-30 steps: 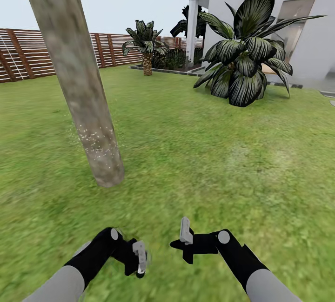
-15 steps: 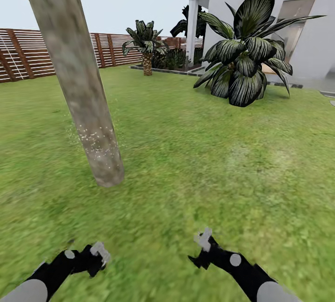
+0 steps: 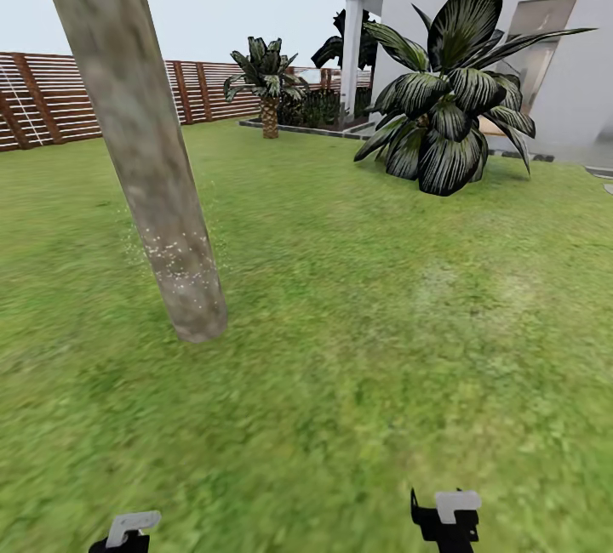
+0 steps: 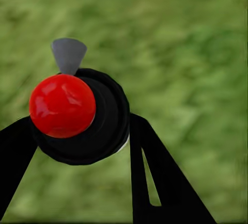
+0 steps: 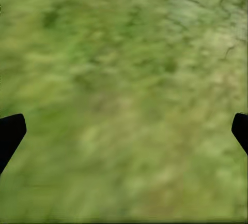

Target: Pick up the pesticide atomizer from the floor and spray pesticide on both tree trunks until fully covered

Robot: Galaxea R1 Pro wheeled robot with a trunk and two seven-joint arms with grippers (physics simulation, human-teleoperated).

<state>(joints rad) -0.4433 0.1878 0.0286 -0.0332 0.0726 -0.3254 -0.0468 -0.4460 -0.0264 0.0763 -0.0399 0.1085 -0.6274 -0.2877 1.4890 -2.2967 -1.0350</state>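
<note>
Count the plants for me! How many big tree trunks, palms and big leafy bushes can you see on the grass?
Big tree trunk, speckled white low down: 1
Little palm by the fence: 1
Big leafy bush by the white house: 1
Total: 3

Ahead I see a large dark-green broad-leaved bush (image 3: 447,102) against the wall, a small scaly-trunked palm (image 3: 268,85) beyond it, and a pale blue sky (image 3: 221,0).
</note>
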